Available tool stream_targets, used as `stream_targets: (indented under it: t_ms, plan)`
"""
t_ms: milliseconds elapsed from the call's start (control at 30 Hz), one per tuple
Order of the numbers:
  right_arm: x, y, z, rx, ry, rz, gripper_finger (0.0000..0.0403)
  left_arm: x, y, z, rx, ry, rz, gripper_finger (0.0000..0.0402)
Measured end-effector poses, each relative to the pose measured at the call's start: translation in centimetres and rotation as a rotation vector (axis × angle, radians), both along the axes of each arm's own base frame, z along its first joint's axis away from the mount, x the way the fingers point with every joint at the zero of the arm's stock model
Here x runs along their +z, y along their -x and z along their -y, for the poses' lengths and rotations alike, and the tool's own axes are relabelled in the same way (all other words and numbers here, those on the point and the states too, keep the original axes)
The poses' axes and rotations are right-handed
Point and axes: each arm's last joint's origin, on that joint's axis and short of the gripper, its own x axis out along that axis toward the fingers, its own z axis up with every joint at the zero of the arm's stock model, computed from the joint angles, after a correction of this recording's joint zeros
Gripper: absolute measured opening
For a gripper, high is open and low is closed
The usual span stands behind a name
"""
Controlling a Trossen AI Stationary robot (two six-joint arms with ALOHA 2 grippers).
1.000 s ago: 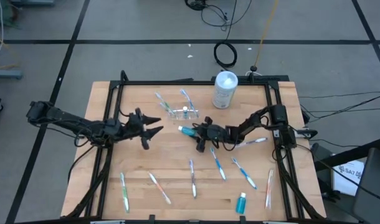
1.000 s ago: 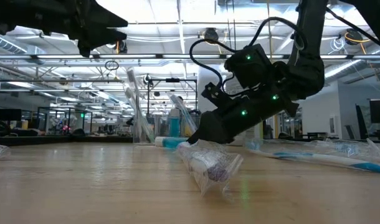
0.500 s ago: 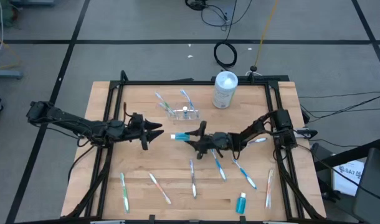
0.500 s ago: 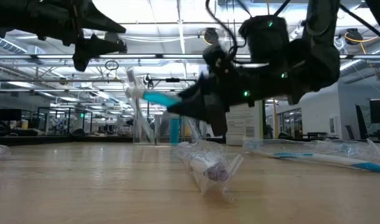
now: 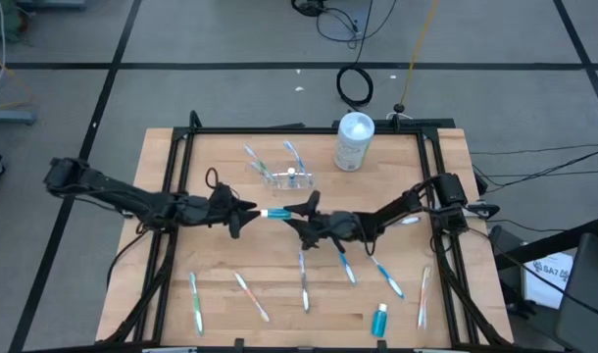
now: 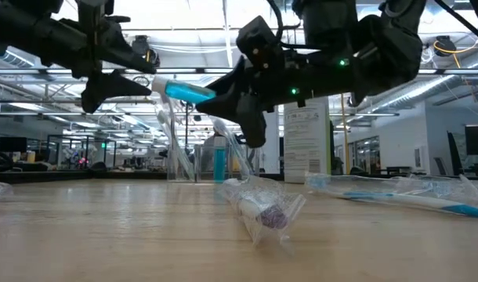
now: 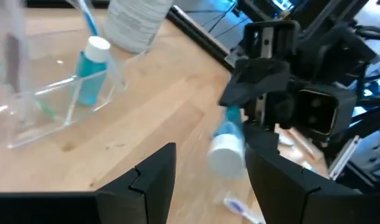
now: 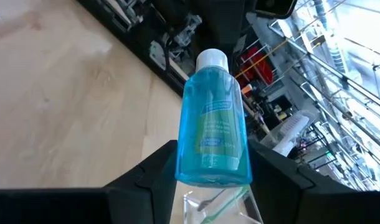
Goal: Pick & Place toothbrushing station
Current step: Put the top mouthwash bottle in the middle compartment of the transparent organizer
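While both arms meet over the middle of the desk (image 5: 172, 294), the right gripper (image 5: 301, 218) pinches a small blue white-capped mouthwash bottle (image 5: 277, 214) by its flat end, held up off the wood and pointing cap-first at the left gripper (image 5: 242, 210). In the low view the bottle (image 6: 179, 90) is level, well above the desk top, its cap right at the tip of the left gripper (image 6: 137, 78). The left wrist view shows the left fingers (image 7: 151, 180) spread apart, the cap (image 7: 226, 152) between them but not clamped. The right wrist view shows the bottle (image 8: 212, 127) gripped between the right arm's two fingers (image 8: 154, 168).

A clear toothbrush holder stands upright toward the far edge of the desk, with a second blue bottle and thin toothbrushes (image 5: 253, 159) inside it. A white cylindrical lidded container (image 5: 354, 141) stands near the far right corner. More toothbrushes (image 5: 250, 296) are scattered along the near edge, and another blue bottle lies near the near right corner. In the low view a wrapped brush (image 6: 258, 207) lies on the wood close to the camera.
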Motion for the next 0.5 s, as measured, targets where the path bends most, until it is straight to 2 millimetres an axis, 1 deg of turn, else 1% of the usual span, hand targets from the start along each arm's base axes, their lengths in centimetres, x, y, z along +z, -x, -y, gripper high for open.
stream_targets:
  t_ms: [100,233,500]
  plan:
    - [0.1,-0.3,0.1,-0.003,0.001,-0.010,0.0164,-0.5,-0.7,0.1,-0.002,0.000,-0.007,0.0198]
    - [0.2,-0.4,0.2,-0.008,-0.008,-0.007,0.0164,-0.6,-1.2,0.2,-0.012,0.008,0.028,0.0198]
    - [0.2,-0.4,0.4,-0.014,-0.024,-0.002,0.0164,-0.5,-1.3,0.0,-0.002,0.008,0.031,0.0198]
